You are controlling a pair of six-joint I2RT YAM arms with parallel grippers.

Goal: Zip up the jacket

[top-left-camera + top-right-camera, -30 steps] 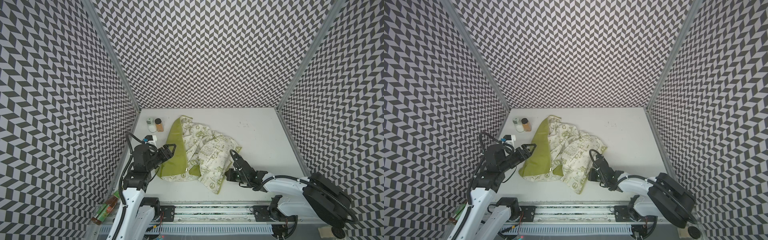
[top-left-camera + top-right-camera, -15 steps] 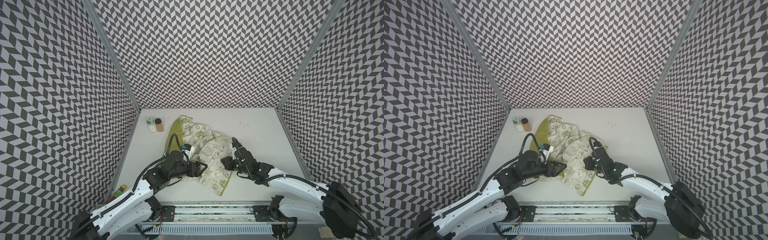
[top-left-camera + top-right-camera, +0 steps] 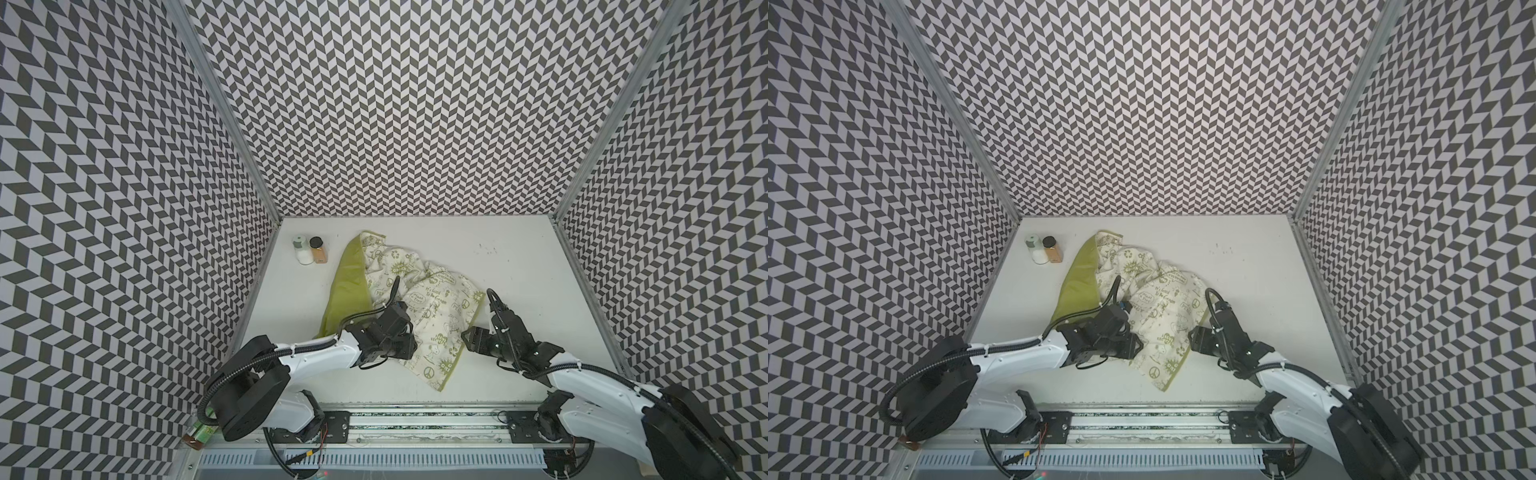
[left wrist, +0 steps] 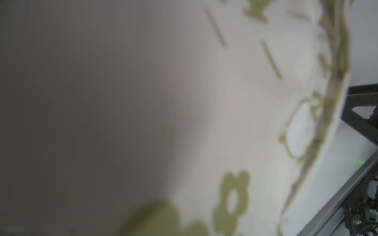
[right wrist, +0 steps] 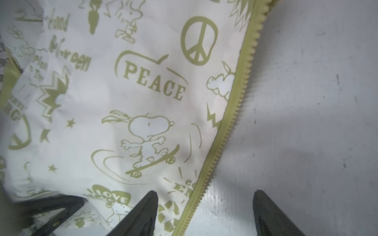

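Currently the jacket [image 3: 432,299] lies crumpled on the desk [image 3: 540,270], left of centre. Its cream printed lining faces up, and a lime-green panel runs along its 9 o'clock side. The left hand [image 3: 400,347] sits low over the fabric at 6 o'clock from the garment's centre. The right hand [image 3: 471,336] stands at 4 o'clock from that centre, just beside the green-edged hem. In the right wrist view the right hand [image 5: 205,192] has its jaws spread apart. One fingertip [image 5: 149,204] is over the lining and the opposite one is over bare desk. The zipper teeth [image 5: 231,122] run between them, ungripped.

Whether the left hand is open or closed cannot be determined. Its own body covers its fingers in both top views, and the left wrist view is filled with blurred lining [image 4: 235,122] close against the lens. The zipper slider cannot be made out in any view.

Only the top views show two small bottles [image 3: 309,249] at 10 o'clock from the jacket, well apart from both hands. Only the right wrist view resolves the print: the word PEACE, a peace sign and a skateboarding dog.
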